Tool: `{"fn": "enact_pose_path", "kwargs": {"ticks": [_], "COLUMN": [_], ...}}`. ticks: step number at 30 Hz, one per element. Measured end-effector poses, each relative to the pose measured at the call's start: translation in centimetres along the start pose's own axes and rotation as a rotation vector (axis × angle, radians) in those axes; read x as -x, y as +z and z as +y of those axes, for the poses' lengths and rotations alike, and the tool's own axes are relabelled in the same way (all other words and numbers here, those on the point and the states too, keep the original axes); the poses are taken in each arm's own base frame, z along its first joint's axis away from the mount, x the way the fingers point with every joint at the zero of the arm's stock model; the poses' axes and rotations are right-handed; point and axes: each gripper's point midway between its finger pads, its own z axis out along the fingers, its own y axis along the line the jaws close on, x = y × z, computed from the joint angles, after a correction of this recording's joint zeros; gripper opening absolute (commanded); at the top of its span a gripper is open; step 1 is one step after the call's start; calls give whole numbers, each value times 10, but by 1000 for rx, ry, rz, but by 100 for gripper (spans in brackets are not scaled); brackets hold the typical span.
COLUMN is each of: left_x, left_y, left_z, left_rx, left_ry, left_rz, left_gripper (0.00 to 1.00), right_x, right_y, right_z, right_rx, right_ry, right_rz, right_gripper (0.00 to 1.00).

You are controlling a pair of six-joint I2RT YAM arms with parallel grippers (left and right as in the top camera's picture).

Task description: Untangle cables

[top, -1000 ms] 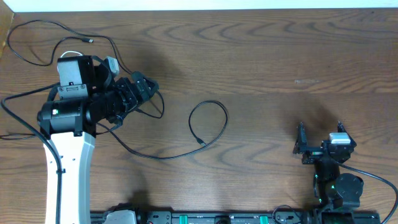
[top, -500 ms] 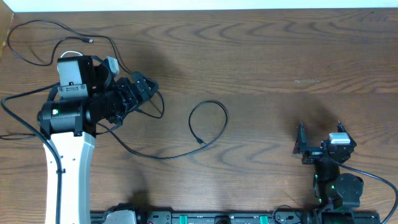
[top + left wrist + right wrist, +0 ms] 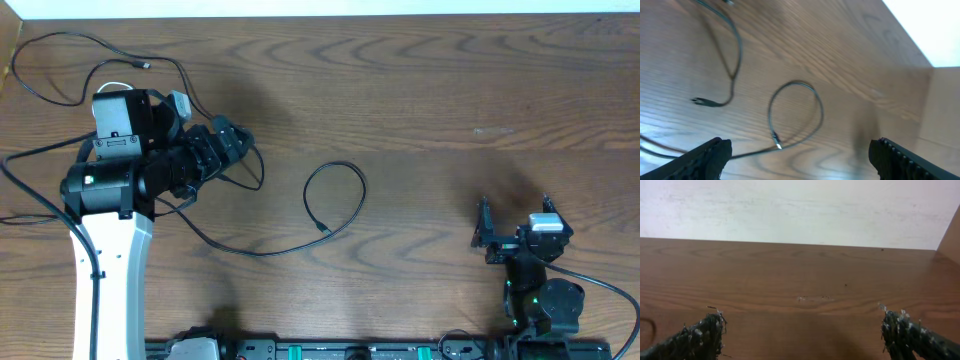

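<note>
A long black cable lies on the wooden table, curled in a loop at the centre with its plug end inside the loop; it also shows in the left wrist view. A second black cable snakes along the far left, its plug end near the arm. A short black cable end lies at the left of the wrist view. A bit of white cable shows behind the left arm. My left gripper is open and empty, held above the table left of the loop. My right gripper is open and empty at the right front.
The table's far edge meets a white wall. The left arm's white body covers the left front of the table. A faint pale mark shows on the wood ahead of the right gripper.
</note>
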Motion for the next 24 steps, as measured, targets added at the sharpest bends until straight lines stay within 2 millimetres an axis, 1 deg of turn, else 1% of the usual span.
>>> {"fn": "enact_pose_path", "kwargs": {"ticks": [7,10,14,19,22,24], "left_x": [6,3,-16,-40,-51,-58], "left_y": [-1,-3,-7,-7,-4,-1], "left_z": [21,33,56,77,85,85], "left_rx": [116,179,256,280,269,252], "left_ry": [3,1,46,157,244,318], "left_rz": [-40,-45,-46,-77,-118,-151], "left_gripper": [93,93,93,93,93,93], "right_x": [0,0,0,0,0,0], "right_y": [0,0,0,0,0,0], "right_z": [0,0,0,0,0,0], "right_rx": [0,0,0,0,0,0], "right_ry": [0,0,0,-1,-3,-3], "right_rz": [0,0,0,0,0,-1], "right_gripper": [99,99,99,99,99,99]}}
